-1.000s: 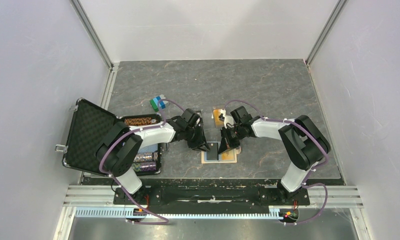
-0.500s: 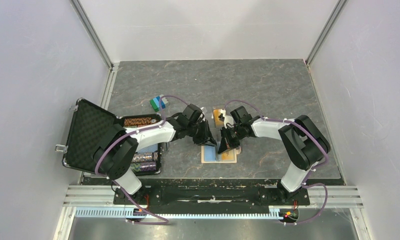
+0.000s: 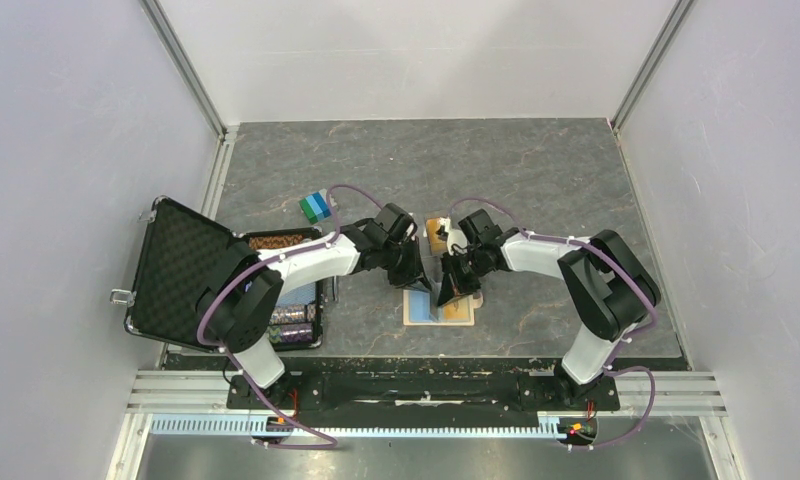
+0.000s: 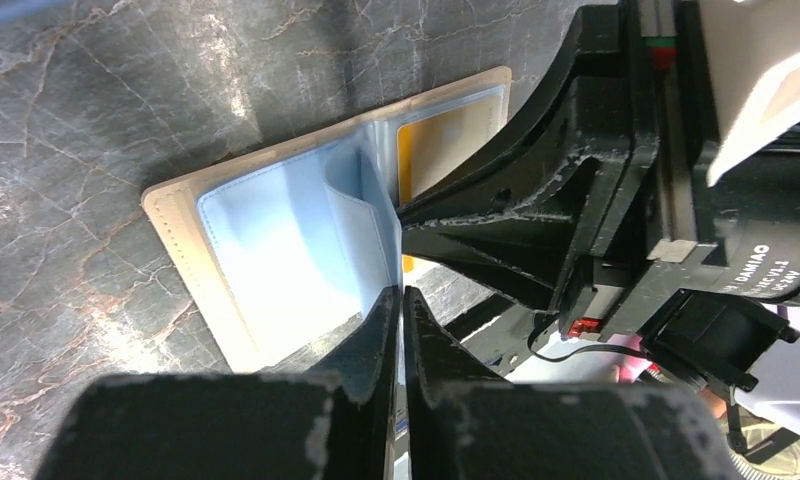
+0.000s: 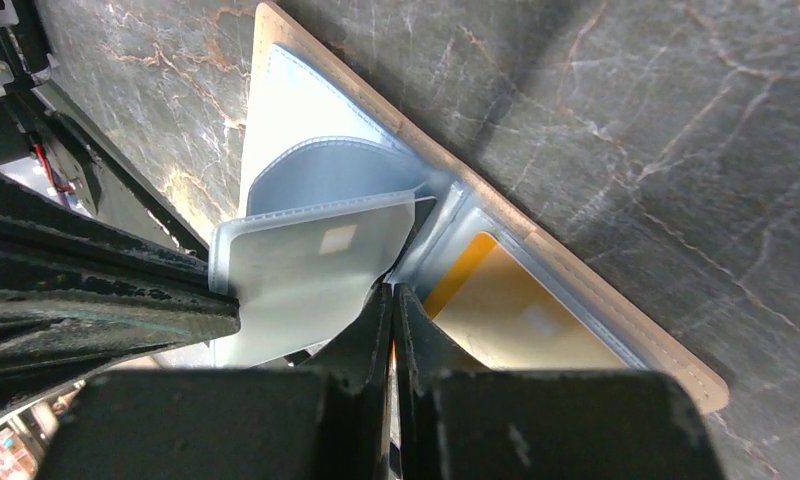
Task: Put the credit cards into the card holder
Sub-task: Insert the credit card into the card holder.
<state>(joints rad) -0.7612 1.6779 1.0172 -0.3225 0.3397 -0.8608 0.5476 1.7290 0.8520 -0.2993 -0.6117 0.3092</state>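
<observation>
The card holder lies open on the dark table, tan outside and light blue inside. One orange-yellow credit card sits in its right-hand pocket. A clear inner sleeve stands lifted from the spine. My left gripper is shut on that sleeve's free edge. Facing it from the other side, my right gripper is shut, its tips at the spine beside the sleeve. No card shows held in it. In the top view, both grippers meet over the holder.
A thick orange clear-lidded box stands just behind the holder. Green and blue blocks lie further back left. An open black foam-lined case with chips fills the near left.
My left gripper has risen a little over the card holder and closed on the inner sleeve. The right gripper has stayed shut in the same place.
</observation>
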